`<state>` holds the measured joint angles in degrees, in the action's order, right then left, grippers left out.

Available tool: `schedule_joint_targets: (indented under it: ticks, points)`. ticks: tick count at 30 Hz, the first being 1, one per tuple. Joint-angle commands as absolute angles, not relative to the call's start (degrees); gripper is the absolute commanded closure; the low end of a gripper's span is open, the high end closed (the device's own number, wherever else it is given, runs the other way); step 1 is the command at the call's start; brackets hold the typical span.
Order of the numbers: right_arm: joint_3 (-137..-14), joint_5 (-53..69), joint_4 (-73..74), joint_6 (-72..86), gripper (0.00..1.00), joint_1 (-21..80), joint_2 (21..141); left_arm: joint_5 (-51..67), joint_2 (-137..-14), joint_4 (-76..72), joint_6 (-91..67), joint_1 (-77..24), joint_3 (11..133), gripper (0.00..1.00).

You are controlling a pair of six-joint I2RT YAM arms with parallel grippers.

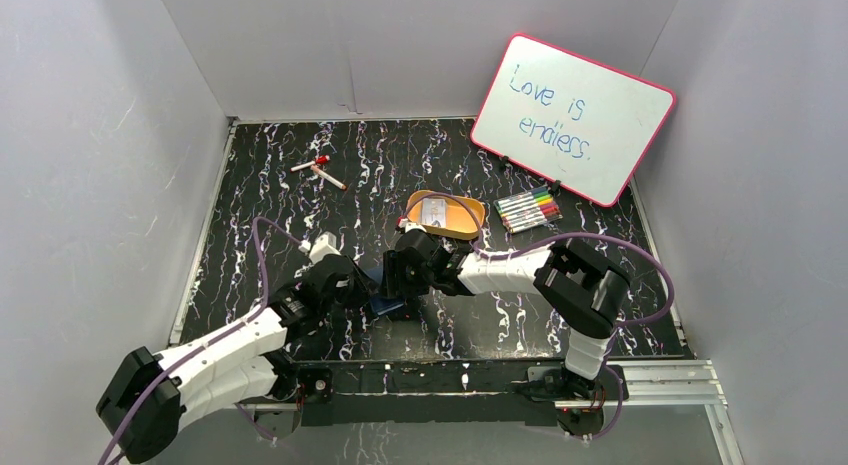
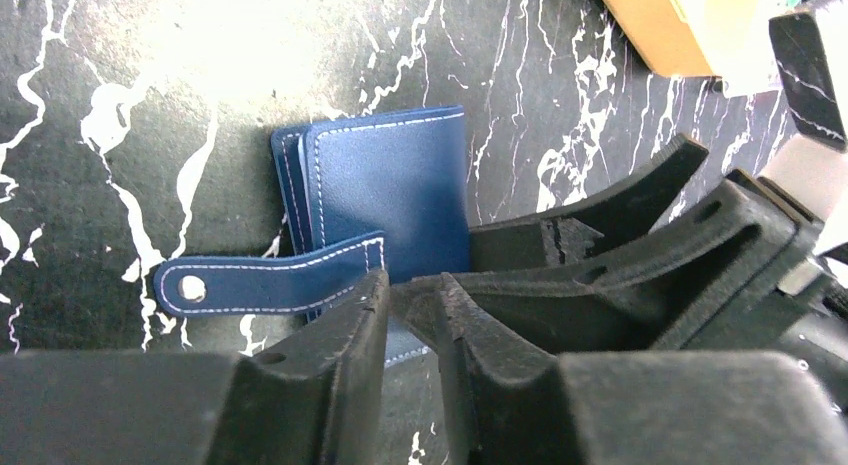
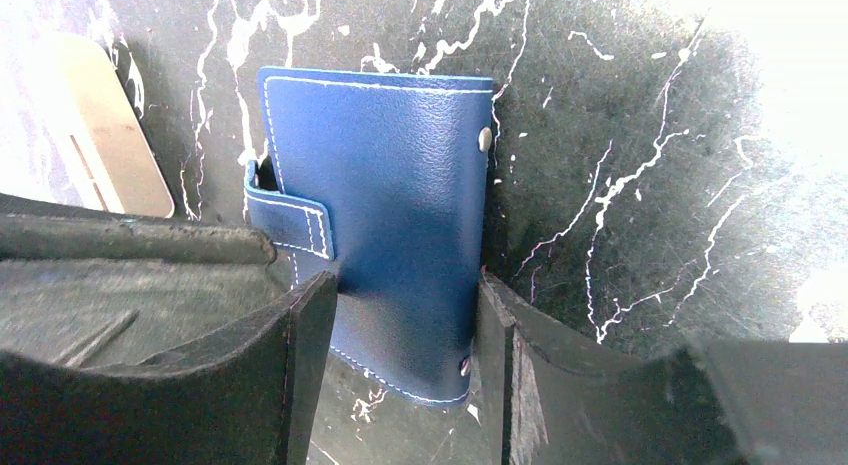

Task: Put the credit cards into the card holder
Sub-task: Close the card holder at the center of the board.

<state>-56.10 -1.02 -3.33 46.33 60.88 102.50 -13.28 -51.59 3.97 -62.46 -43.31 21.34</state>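
The navy card holder [image 1: 381, 305] lies folded on the black marbled table between both grippers. In the right wrist view my right gripper [image 3: 400, 320] is part open around the card holder [image 3: 390, 185], one finger at each long side of its near end. In the left wrist view its snap tab [image 2: 265, 282] sticks out unfastened to the left. My left gripper [image 2: 410, 285] sits at the card holder's [image 2: 390, 180] near edge with its jaws a narrow slit apart. Whether they pinch the cover is unclear. A pale credit card [image 1: 437, 213] lies in the orange tray [image 1: 470, 225] behind.
A whiteboard [image 1: 572, 117] leans at the back right, with a row of coloured markers [image 1: 528, 209] in front of it. A red-capped pen [image 1: 318, 169] lies at the back left. Grey walls enclose the table. The orange tray's corner [image 2: 640, 20] shows in the left wrist view.
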Motion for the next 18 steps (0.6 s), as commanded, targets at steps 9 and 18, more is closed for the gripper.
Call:
schedule_joint_targets:
  ticks: [9, 18]
  points:
    - [-54.01, 1.44, -1.56, 45.99, 0.32, 61.31, 100.64, -14.93, -55.01, 1.33, -64.63, -40.57, 16.68, 0.92]
    - [-47.42, 6.18, -10.95, 50.25, 0.25, 59.62, 95.78, -14.78, -53.68, 1.18, -65.32, -39.78, 13.46, 0.96]
